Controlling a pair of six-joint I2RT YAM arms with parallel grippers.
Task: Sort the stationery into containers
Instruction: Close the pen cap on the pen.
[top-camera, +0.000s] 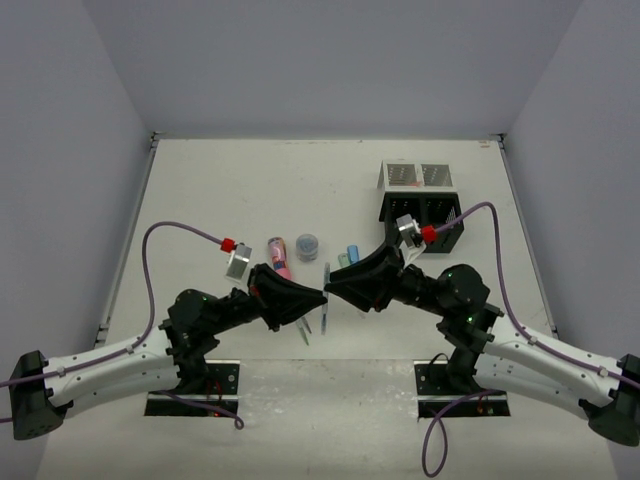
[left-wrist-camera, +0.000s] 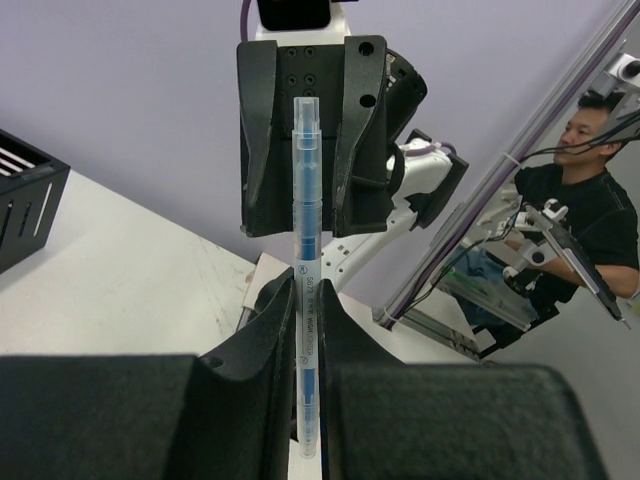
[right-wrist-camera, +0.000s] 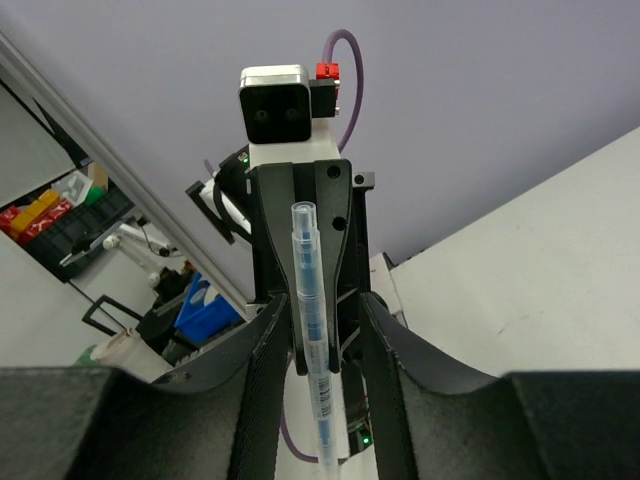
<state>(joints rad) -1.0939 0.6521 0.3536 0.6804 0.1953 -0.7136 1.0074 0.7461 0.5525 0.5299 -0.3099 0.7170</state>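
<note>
Where the two arms meet above the near middle of the worktop (top-camera: 220, 190), a blue pen (left-wrist-camera: 305, 250) is clamped near its middle between the closed fingers of the left hand (left-wrist-camera: 307, 318). The right hand (right-wrist-camera: 320, 320) is seen with its fingers apart on either side of the barrel, not touching it. A handover is judged to be in hand: the right hand is to close on the pen next so that the left can let go, and a firm clamp is needed, since the free ends could pivot. Just beyond, a pink marker (top-camera: 278, 255), a round pot (top-camera: 307, 243) and a blue marker (top-camera: 352, 252) are left loose. At the far right stand the black container (top-camera: 432, 222) and the white container (top-camera: 415, 177).
</note>
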